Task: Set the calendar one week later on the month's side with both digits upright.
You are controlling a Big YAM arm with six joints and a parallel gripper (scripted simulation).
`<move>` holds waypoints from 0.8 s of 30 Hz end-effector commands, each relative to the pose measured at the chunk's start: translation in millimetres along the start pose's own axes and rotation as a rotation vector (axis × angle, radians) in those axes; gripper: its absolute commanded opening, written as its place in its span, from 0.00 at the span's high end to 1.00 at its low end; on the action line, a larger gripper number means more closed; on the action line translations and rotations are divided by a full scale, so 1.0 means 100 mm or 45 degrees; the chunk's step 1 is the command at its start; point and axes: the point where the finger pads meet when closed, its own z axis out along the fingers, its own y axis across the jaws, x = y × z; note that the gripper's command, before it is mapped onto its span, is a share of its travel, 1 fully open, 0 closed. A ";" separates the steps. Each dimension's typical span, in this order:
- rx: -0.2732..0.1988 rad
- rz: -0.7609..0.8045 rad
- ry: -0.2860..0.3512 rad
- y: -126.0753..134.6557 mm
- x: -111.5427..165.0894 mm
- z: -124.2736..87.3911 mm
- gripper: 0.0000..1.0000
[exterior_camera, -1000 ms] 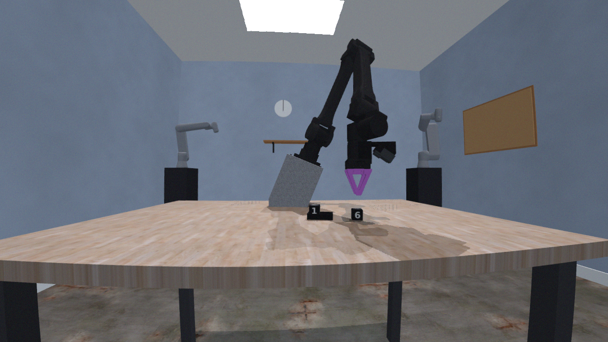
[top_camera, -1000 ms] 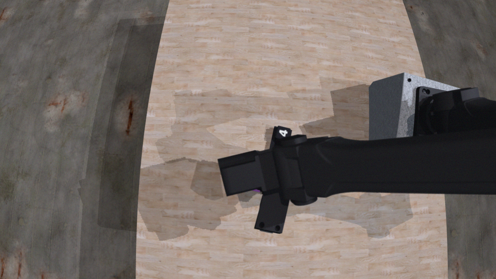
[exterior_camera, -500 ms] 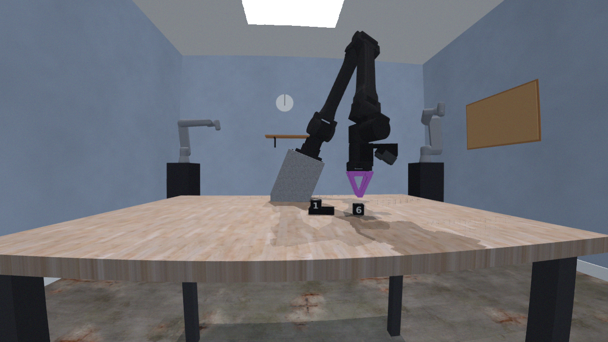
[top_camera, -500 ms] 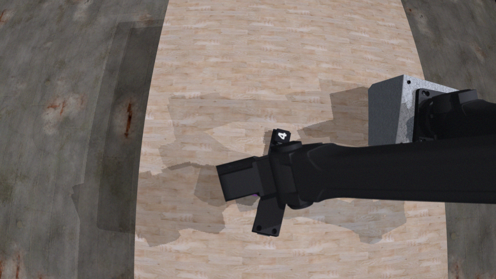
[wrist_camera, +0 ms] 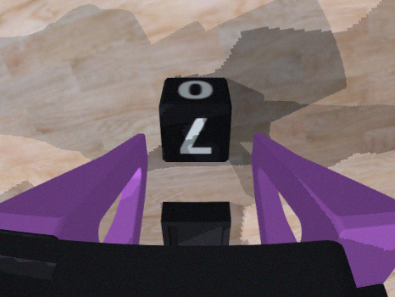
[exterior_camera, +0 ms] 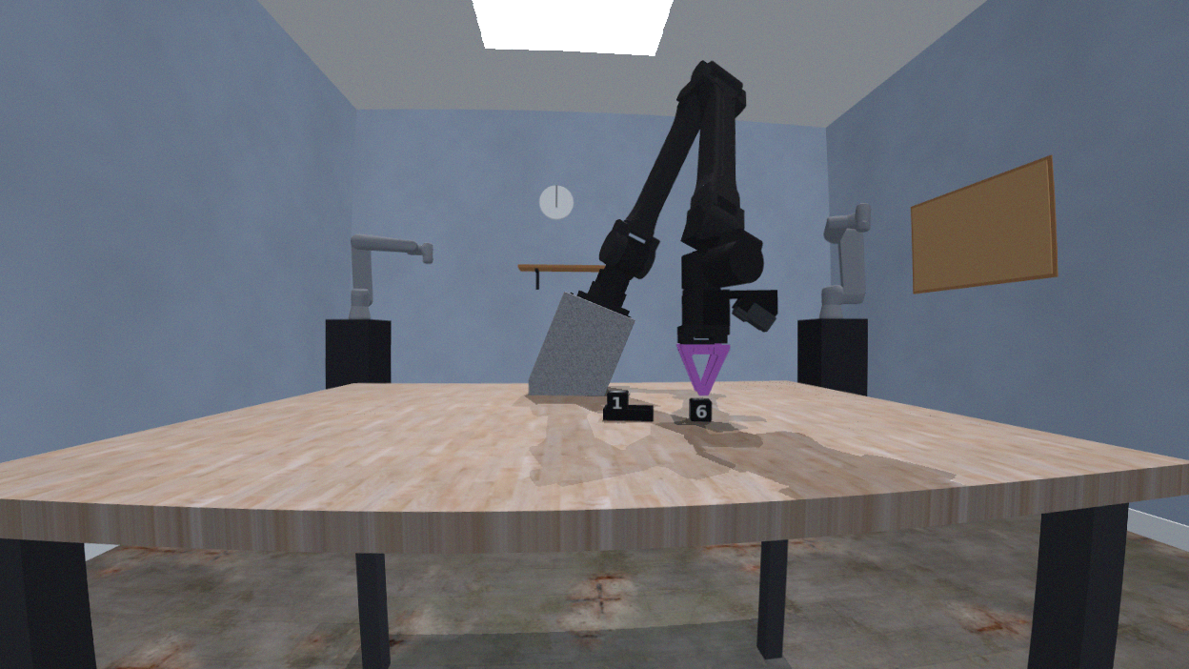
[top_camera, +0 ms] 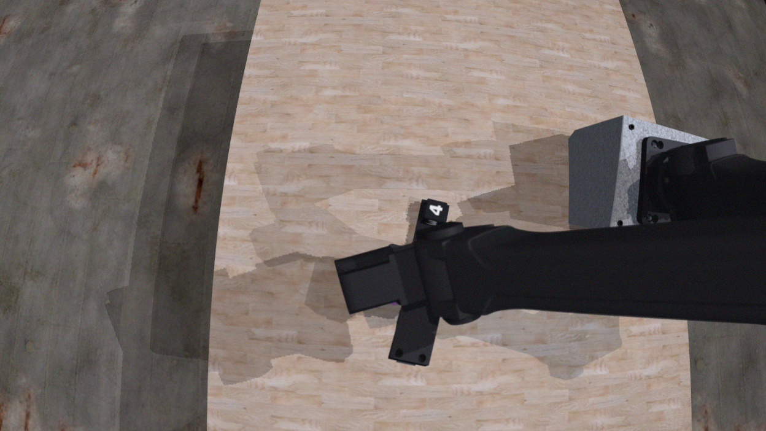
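Observation:
A loose black cube [exterior_camera: 699, 409] stands on the table to the right of the tray and shows 6 toward the exterior camera. In the wrist view this cube [wrist_camera: 196, 120] has 7 on its top face and 0 on its far side. My gripper [exterior_camera: 702, 388] points straight down just above it. The purple fingers are open, one on each side of the cube and apart from it. The black tray [exterior_camera: 629, 410] lies flat to the left and holds the other cube [exterior_camera: 614, 402] [top_camera: 436, 210], which shows 1 to the front and 4 on top. My arm hides most of the tray from above.
The grey base block [exterior_camera: 580, 346] of my arm stands tilted behind the tray. My forearm [top_camera: 589, 273] crosses the right half of the top view. A black block shows at the near edge between the fingers, partly hidden by the gripper body.

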 end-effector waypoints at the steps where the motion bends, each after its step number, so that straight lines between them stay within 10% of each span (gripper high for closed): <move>1: 0.001 0.023 0.002 0.01 0.02 0.03 0.55; 24: 0.004 0.019 0.000 0.01 0.01 0.02 0.55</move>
